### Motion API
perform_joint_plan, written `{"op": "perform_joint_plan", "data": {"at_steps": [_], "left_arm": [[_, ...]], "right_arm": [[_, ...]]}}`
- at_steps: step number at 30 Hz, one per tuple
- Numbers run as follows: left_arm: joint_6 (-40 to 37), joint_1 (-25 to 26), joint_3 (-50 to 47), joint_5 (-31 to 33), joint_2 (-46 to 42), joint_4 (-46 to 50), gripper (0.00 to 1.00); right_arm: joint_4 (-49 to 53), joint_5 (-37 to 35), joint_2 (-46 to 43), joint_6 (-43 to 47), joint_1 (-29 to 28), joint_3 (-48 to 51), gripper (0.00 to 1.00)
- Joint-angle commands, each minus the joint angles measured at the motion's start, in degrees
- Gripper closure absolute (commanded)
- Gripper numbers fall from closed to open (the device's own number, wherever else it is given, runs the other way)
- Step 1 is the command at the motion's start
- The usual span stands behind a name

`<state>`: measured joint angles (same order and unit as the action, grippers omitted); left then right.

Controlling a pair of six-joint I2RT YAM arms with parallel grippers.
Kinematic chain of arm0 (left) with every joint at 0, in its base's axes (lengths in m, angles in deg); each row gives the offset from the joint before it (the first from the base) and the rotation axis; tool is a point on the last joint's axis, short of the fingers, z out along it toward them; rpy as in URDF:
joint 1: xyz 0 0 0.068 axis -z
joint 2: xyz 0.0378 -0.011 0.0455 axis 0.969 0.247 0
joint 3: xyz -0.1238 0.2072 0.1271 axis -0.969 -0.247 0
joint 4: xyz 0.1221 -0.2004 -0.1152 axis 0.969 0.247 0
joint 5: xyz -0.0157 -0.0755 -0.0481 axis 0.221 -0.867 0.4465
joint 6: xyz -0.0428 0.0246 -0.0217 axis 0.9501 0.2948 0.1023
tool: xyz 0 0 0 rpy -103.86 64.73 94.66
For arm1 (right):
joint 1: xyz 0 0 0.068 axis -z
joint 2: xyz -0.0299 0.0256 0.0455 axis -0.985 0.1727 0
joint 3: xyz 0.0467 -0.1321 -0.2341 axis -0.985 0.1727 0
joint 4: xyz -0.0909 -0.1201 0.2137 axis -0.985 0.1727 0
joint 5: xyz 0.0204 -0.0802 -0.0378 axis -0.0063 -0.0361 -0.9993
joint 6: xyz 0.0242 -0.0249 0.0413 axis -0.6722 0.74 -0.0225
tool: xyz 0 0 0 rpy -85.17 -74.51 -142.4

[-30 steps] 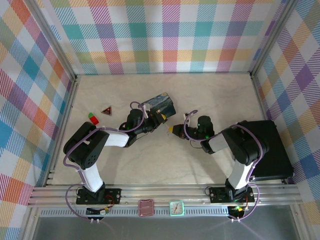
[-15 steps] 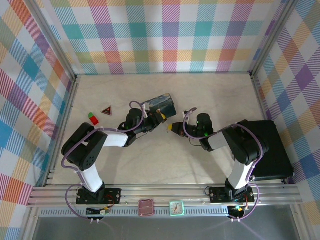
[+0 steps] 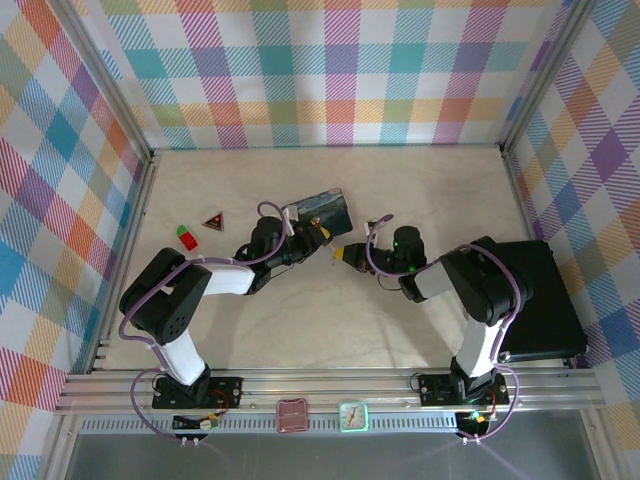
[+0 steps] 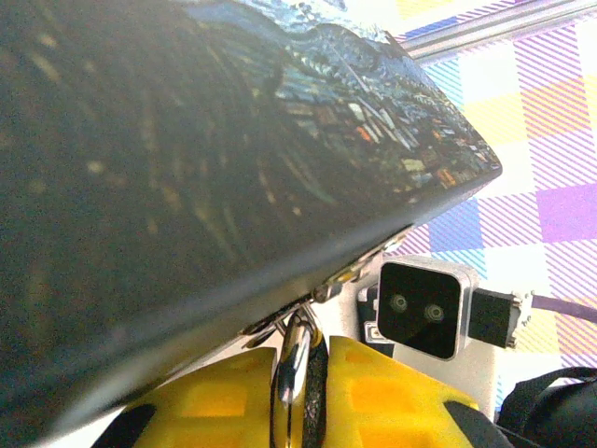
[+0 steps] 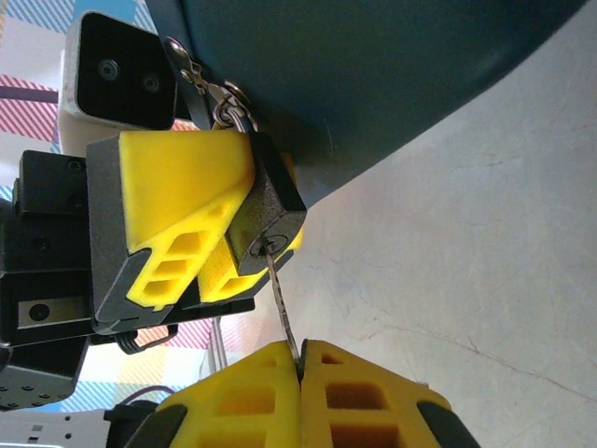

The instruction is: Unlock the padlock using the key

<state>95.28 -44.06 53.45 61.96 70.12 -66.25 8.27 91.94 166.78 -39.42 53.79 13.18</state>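
The padlock [image 5: 266, 217], a small black block, hangs by its silver shackle [image 4: 297, 347] from the clasp of the blue painted tin [image 5: 373, 75]. My left gripper [image 4: 303, 397] is shut on the padlock, its yellow fingers [image 5: 177, 187] clamping the body from both sides. The thin grey key [image 5: 283, 306] runs from the keyhole on the padlock's underside down into my right gripper [image 5: 300, 359], which is shut on the key. The key's tip sits in the keyhole. In the top view the left gripper [image 3: 316, 235] and the right gripper [image 3: 345, 256] meet tip to tip beside the tin [image 3: 322, 207].
A red-and-green piece [image 3: 185, 236] and a dark triangular piece [image 3: 213, 221] lie left of the arms. A black block [image 3: 540, 300] fills the right side. A pink square [image 3: 292, 414] and a small clock [image 3: 353, 415] sit on the front rail. Checked walls enclose the table.
My right gripper has edged left and slightly up with the key, closing the gap to the padlock. The tin and left gripper have shifted a little.
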Motion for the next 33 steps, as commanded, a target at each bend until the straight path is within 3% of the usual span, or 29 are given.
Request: {"op": "perform_joint_plan", "data": {"at_steps": [1,11,19,33], "left_arm": [[-2.46,1.12,0.5,-5.79,0.47,-3.58,1.0],[0.91,1.82,0.12,-7.53,1.21,-8.86,1.0],[7.26,2.88,0.09,-7.84,3.72,-15.08,1.0],[7.91,4.13,-0.8,-13.68,3.33,-18.63,1.0]], "right_arm": [[2.18,2.63,-1.24,-2.19,0.41,-4.28,1.0],[-4.65,8.12,4.24,-13.65,1.88,-9.33,1.0],[-15.34,5.2,8.83,-20.43,2.4,-7.63,1.0],[-1.15,-1.34,5.25,-14.69,4.87,-4.68,1.0]]}}
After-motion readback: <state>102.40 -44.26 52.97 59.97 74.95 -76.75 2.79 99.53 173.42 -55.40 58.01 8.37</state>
